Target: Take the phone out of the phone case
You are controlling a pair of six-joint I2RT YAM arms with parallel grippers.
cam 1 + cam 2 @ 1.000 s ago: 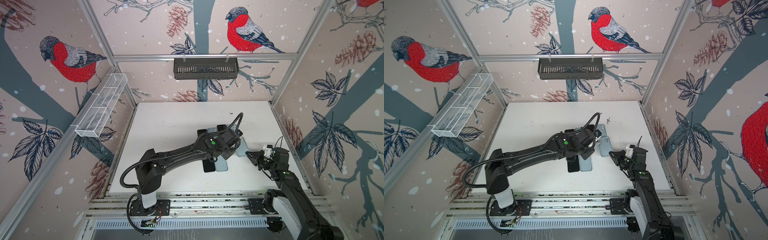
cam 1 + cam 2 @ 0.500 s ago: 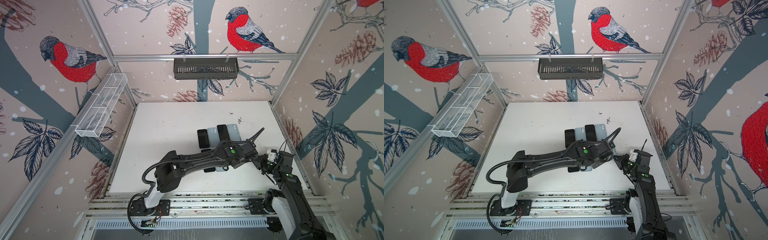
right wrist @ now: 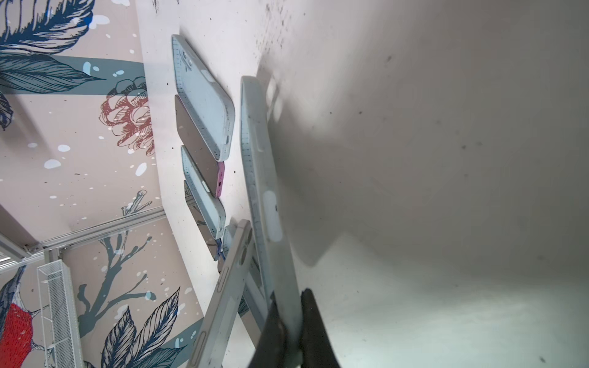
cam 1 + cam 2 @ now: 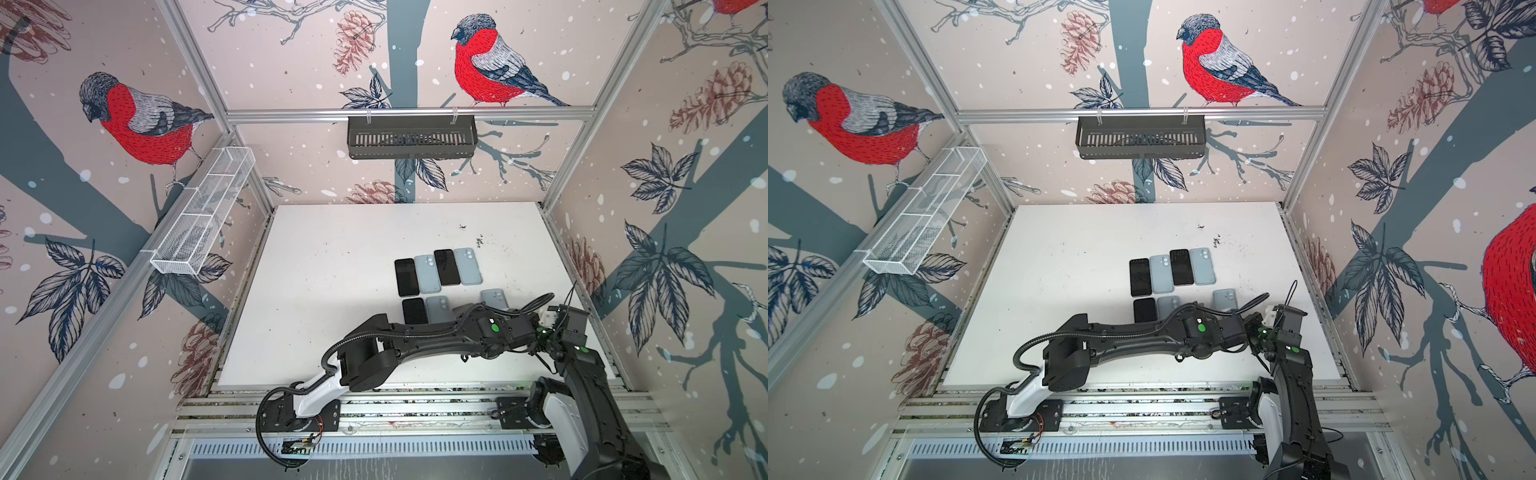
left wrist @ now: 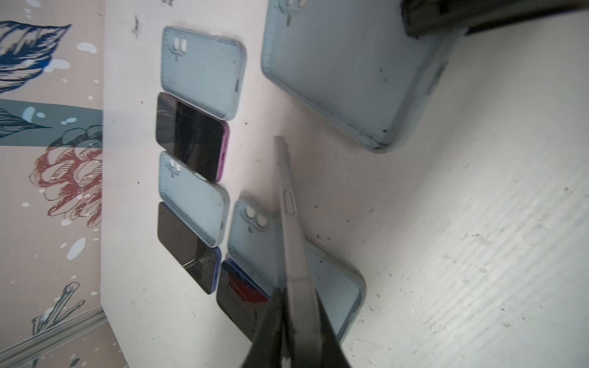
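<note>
Phone [image 5: 293, 223] is out of the phone case [image 3: 264, 191]. Both are held above the tabletop [image 4: 332, 257] near its right edge, toward the front. Left gripper [image 5: 298, 293] pinches the phone by one end, edge-on. Right gripper [image 3: 290, 296] is clamped on the case rim. The phone's far end sits close to the case side, and I cannot tell if they touch. Step in hand, as I judge it: separation is done and set-down is pending. The next move likely calls for laying each flat beside the laid-out phones and cases [image 4: 436, 270] without bumping them.
</note>
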